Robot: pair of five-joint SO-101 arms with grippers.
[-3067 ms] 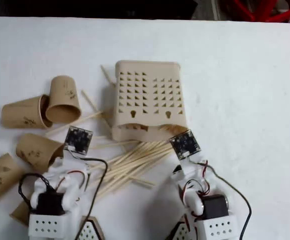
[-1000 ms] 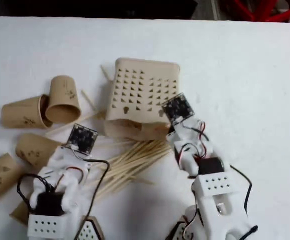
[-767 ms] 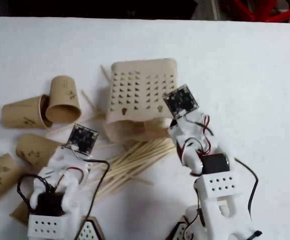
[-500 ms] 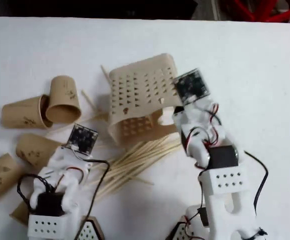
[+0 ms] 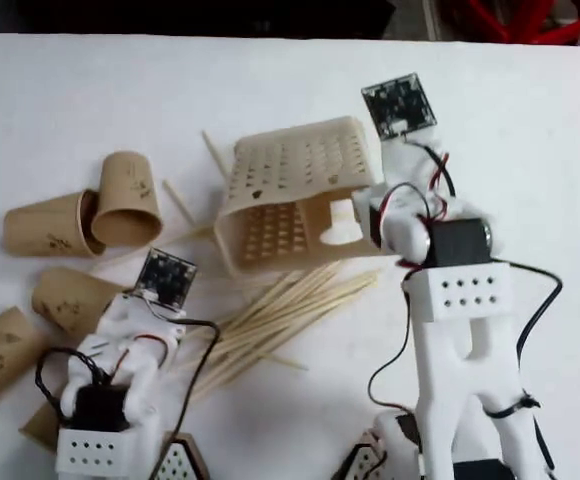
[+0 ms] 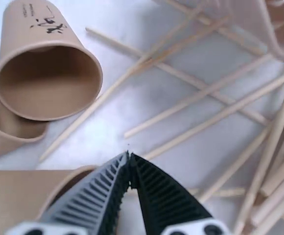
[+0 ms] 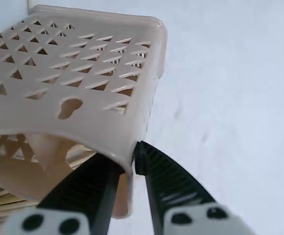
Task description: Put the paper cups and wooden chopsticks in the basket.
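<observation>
Apparently right gripper (image 7: 132,151) on basket (image 7: 83,73)

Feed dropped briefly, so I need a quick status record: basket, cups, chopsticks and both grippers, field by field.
basket: tilted, opening facing the arms, held at a wall edge
right gripper: fingers shut on the basket's wall edge
left gripper: fingers shut, holding nothing, above the table near the cups
paper cups: lying on their sides on the left arm's side of the basket, none inside
wooden chopsticks: scattered on the table in front of the basket's opening
</observation>
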